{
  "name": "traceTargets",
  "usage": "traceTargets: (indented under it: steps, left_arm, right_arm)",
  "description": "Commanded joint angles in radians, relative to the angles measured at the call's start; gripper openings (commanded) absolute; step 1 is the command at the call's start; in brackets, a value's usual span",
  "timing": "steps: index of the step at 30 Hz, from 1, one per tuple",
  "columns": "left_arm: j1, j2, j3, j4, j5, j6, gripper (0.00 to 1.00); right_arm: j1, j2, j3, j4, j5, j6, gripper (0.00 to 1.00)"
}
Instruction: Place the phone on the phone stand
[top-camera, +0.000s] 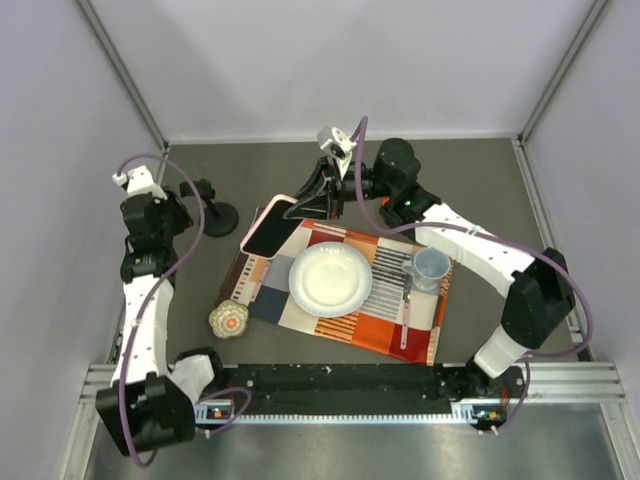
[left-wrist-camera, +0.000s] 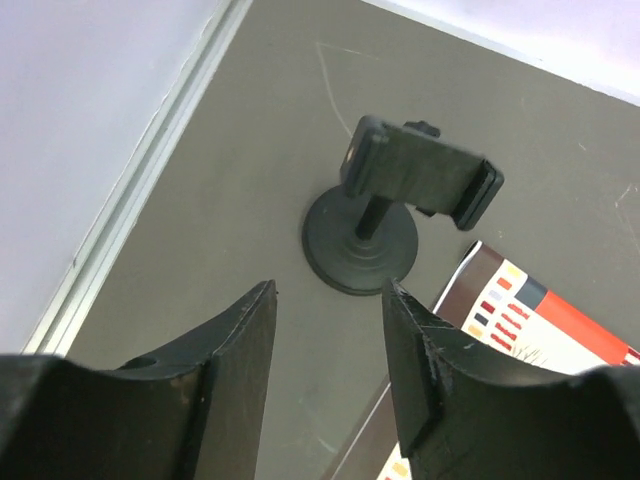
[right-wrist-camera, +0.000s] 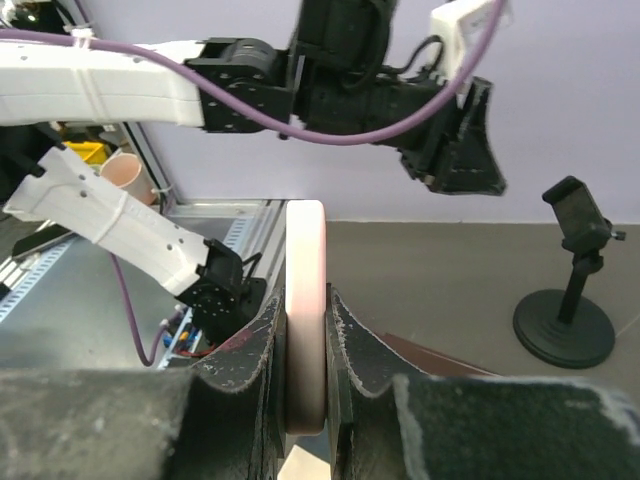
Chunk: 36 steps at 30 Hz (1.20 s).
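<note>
The phone, with a black screen and pale pink edge, is held edge-up over the placemat's far left corner. My right gripper is shut on it. In the right wrist view its pink edge stands upright between the fingers of that gripper. The black phone stand, a round base with a clamp on a short post, sits on the table just left of the phone. My left gripper is open with nothing between its fingers, and the phone stand stands a short way ahead of it.
A patterned placemat carries a white plate, a pale mug and a utensil. A small round flowered piece lies off the mat's near left corner. Enclosure walls close in the left, back and right.
</note>
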Motion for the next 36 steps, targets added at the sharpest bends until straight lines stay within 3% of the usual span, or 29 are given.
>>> traceTargets:
  steps: [1,3,8,14,23,31,36]
  left_arm:
    - [0.041,0.121,0.1,0.119,0.206,0.062,0.57]
    - [0.068,0.168,0.167,0.06,0.267,0.068,0.66]
    - [0.105,0.249,0.227,0.048,0.336,0.085,0.66]
    - [0.105,0.304,0.243,0.053,0.425,0.153,0.54]
    - [0.105,0.321,0.264,0.018,0.37,0.229,0.53]
    - [0.105,0.364,0.281,0.043,0.386,0.246,0.43]
    - [0.105,0.381,0.293,0.039,0.389,0.258,0.44]
  right_arm:
    - [0.003,0.017,0.085,0.16,-0.08,0.061,0.0]
    - [0.004,0.03,0.101,0.149,-0.07,0.06,0.0]
    - [0.004,0.047,0.153,0.097,-0.089,0.05,0.0]
    - [0.004,0.05,0.153,0.103,-0.11,0.046,0.0]
    - [0.004,0.118,0.219,0.117,-0.159,0.064,0.0]
    - [0.003,0.175,0.257,0.137,-0.162,0.067,0.0]
    - [0.004,0.205,0.291,0.146,-0.17,0.084,0.0]
